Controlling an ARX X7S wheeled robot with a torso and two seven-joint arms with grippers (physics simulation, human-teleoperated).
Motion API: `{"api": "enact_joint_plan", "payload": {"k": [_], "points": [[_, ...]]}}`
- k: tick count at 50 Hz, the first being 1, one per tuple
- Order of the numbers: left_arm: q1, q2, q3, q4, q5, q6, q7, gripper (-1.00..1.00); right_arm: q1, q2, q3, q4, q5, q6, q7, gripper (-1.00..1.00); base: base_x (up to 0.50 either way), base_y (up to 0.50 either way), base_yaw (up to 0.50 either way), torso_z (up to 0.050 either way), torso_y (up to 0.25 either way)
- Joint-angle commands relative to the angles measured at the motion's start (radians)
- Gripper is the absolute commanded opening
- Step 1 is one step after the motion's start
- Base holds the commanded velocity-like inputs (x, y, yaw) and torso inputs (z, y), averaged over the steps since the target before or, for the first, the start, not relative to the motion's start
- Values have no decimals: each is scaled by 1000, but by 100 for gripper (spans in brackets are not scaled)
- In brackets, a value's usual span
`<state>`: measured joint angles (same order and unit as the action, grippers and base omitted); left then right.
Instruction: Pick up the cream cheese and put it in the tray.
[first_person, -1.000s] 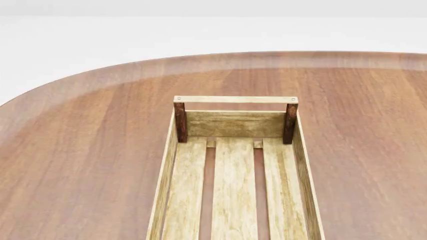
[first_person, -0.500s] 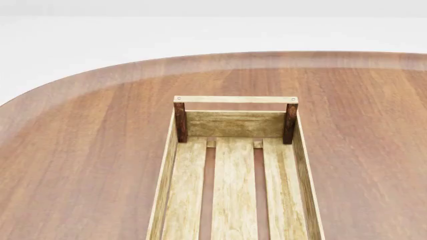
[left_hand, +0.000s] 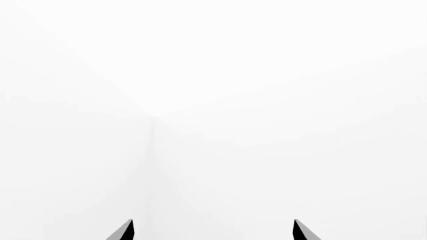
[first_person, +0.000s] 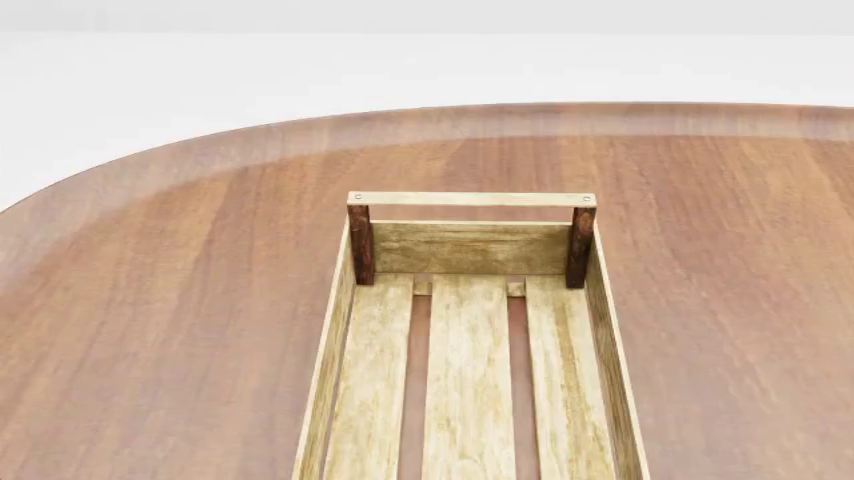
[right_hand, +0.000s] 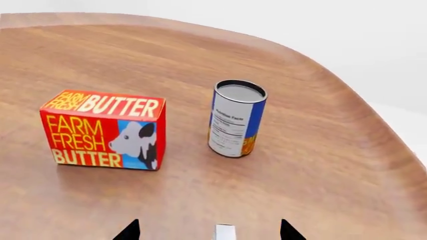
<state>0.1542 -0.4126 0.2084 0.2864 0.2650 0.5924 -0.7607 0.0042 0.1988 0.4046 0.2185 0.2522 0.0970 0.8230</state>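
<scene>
as the tray (first_person: 470, 345) lies bare, we have all left to do. both our grippers (left_hand: 213, 231) (right_hand: 208, 231) are spread, holding nothing; the cream cheese (right_hand: 225, 232) peeks at 6 o'clock from the can (right_hand: 237, 119).

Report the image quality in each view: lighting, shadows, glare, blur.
Head view: sharp, even light, soft shade inside the tray, pale sheen along the table edge. Left wrist view: washed-out white, only the left end effector tips show. Right wrist view: crisp, faint shadows by the butter box and can.
</scene>
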Motion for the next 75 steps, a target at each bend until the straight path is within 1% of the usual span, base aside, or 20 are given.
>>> {"api": "enact_joint_plan", "payload": {"k": [1, 15, 25, 44, 75], "points": [[-2, -2, 4, 4, -1, -6, 1, 100, 25, 2, -3, 77, 15, -31, -25, 100, 0, 0, 0, 0, 0], [-5, -5, 7, 7, -1, -13, 0, 100, 33, 11, 14, 130, 27, -48, -23, 100, 0, 0, 0, 0, 0], [-2, -5, 8, 25, 5, -27, 2, 100, 16, 20, 34, 119, 48, -37, -21, 100, 0, 0, 0, 0, 0], [-4, -7, 15, 28, 8, -30, -1, 100, 48, 37, 14, 198, 40, -37, -38, 100, 0, 0, 0, 0, 0], [-4, -9, 21, 37, 15, -49, -5, 100, 117, 58, 14, 408, 40, -113, -76, 100, 0, 0, 0, 0, 0]]}}
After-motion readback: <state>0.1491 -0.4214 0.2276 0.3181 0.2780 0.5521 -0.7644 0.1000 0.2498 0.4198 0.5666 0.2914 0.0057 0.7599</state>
